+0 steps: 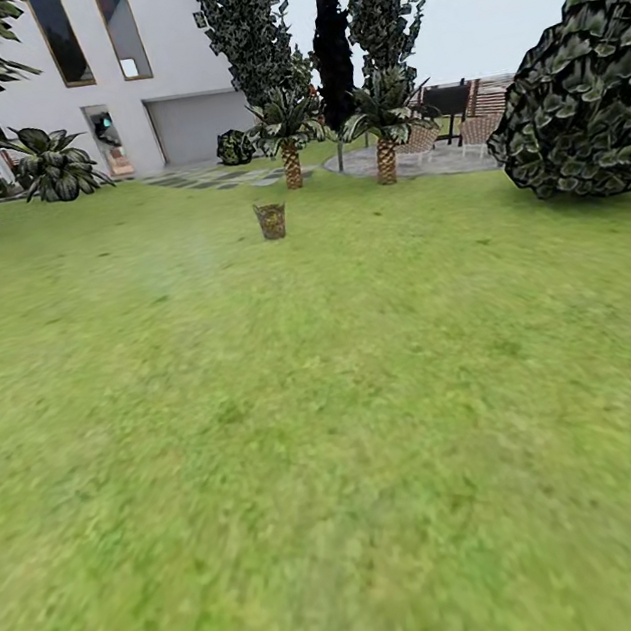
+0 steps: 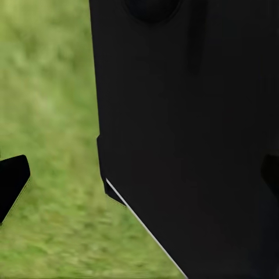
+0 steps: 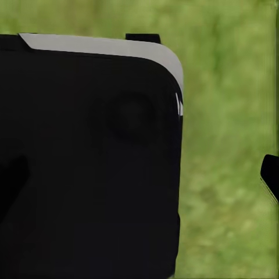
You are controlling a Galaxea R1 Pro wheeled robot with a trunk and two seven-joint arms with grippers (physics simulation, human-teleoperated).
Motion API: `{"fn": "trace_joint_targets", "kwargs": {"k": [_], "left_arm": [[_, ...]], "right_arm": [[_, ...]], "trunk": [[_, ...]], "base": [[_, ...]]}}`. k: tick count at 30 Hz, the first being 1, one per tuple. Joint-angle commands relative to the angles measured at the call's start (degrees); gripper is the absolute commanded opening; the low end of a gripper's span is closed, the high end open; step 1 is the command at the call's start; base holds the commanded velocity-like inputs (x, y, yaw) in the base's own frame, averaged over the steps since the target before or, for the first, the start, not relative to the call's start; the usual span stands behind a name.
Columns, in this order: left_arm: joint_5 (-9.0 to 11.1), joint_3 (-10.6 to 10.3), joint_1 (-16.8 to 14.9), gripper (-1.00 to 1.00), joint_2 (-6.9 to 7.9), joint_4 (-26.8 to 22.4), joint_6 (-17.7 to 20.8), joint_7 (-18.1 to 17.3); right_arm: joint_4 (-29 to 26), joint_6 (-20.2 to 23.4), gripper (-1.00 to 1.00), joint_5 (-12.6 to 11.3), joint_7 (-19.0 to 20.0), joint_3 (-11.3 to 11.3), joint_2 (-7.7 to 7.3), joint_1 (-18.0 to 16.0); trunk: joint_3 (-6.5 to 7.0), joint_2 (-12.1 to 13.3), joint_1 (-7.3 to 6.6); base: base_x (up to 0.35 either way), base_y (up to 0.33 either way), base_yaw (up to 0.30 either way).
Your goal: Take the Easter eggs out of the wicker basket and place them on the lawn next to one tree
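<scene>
The wicker basket (image 1: 271,220) is seen standing upright far ahead on the lawn (image 1: 333,434), well short of the palms (image 1: 288,143); its contents cannot be made out. The eggs are judged light, rigid and smooth (likely slippery), best pinched across the middle. In both wrist views the fingertips show wide apart at the left and right edges, so the jaws are open.
</scene>
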Motion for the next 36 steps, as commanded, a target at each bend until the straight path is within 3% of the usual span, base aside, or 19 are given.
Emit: {"fn": "trace_joint_targets", "kwargs": {"k": [1,36], "left_arm": [[-0.01,0.01,0.00,1.00,0.01,-0.03,-0.10,-0.03],[-0.01,0.01,0.00,1.00,0.01,-0.03,-0.10,-0.04]], "right_arm": [[0.05,-0.19,1.00,-0.01,-0.07,0.03,-0.01,-0.03],[0.05,-0.19,1.00,-0.07,-0.07,0.02,0.05,-0.03]], "trunk": [[-0.04,-0.02,0.03],[-0.04,-0.02,0.03]], "base": [[0.337,0.000,0.000],[0.337,0.000,0.000]]}}
